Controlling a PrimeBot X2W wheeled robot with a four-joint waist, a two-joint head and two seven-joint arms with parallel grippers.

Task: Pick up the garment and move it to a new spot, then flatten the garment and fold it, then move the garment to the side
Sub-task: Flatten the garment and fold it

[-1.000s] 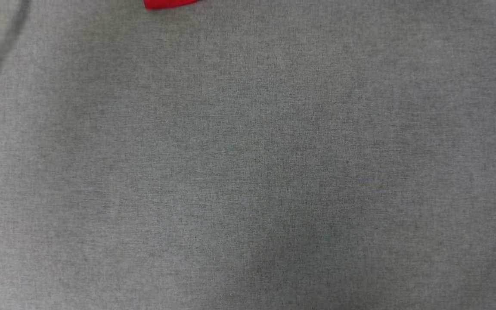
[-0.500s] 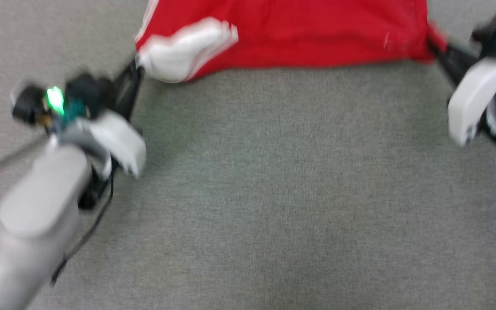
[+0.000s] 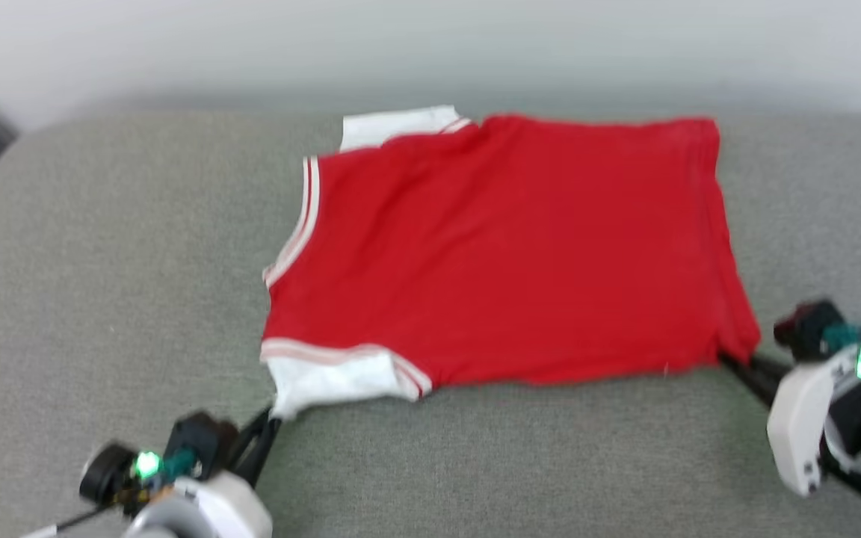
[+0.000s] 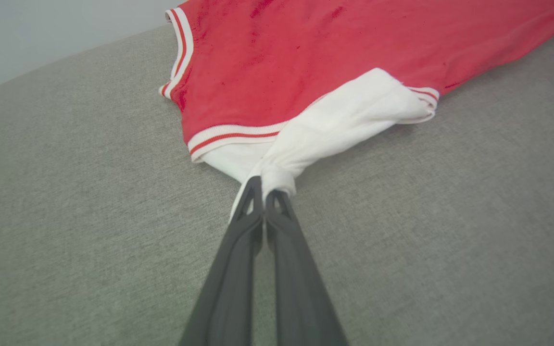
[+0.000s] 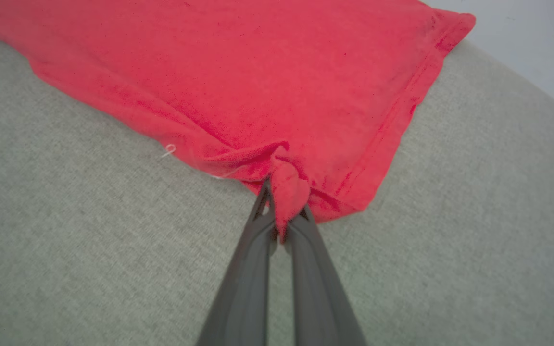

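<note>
Lying spread out, plain red side up, on the grey fabric surface (image 3: pixel 102 261) near the pale wall (image 3: pixel 430 45): garment (image 3: pixel 505 246). Clamping the left jaws on the white sleeve (image 4: pixel 344 115) at the near left corner, fingers (image 4: pixel 231 269) pressed almost together, cloth bunching at the tips. Pinching the near right hem corner (image 5: pixel 289 187) in the right jaws, fingers (image 5: pixel 243 288) closed tight around a small red fold. Holding both corners low, just above the surface.
</note>
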